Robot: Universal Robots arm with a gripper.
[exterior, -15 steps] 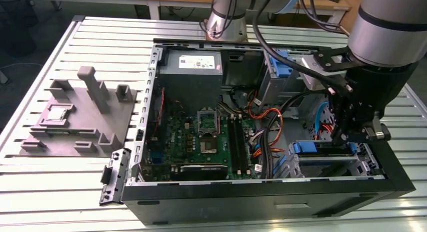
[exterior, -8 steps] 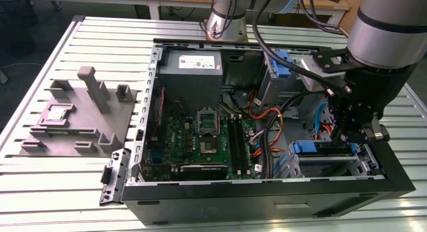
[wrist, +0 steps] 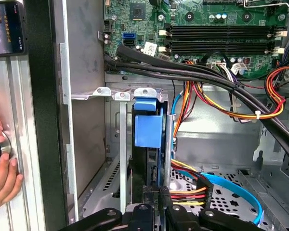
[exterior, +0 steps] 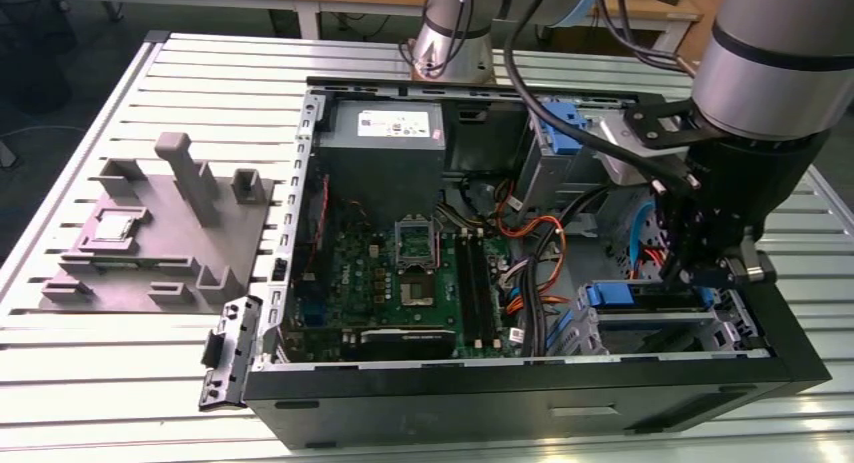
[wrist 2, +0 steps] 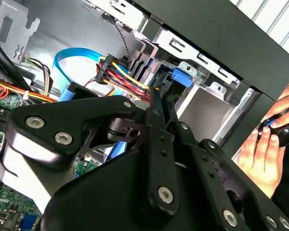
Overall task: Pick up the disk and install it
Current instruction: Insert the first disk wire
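Exterior view: an open computer case (exterior: 534, 383) is seen lying on a slatted metal tabletop (exterior: 160, 383), with the motherboard (exterior: 400, 273) exposed toward the exterior view's left and the drive cage (exterior: 661, 318) at the near corner toward the exterior view's right. The robot arm (exterior: 767, 73) is reached down into that corner, and the hand (exterior: 701, 273) is held just above the cage, right over the blue bracket of the disk (exterior: 627, 295). The disk is seated edge-on in a cage slot; in the first wrist view its blue tab (wrist: 148, 122) is framed between the metal cage rails (wrist: 123, 144), with the dark drive edge below it running toward the hand (wrist: 154, 204). The hand's fingers (wrist 2: 159, 120) are drawn close together, almost closed, against the disk's edge; whether the disk is actually gripped or merely touched cannot be told. Red, yellow and orange power wires (wrist: 241, 103) and a blue data cable (wrist: 231, 185) are routed just beside the slot. A person's hand (wrist 2: 267, 154) is seen outside the case wall in both wrist views. A grey moulded fixture (exterior: 160, 233) is placed on the tabletop, well apart from the case toward the exterior view's left.
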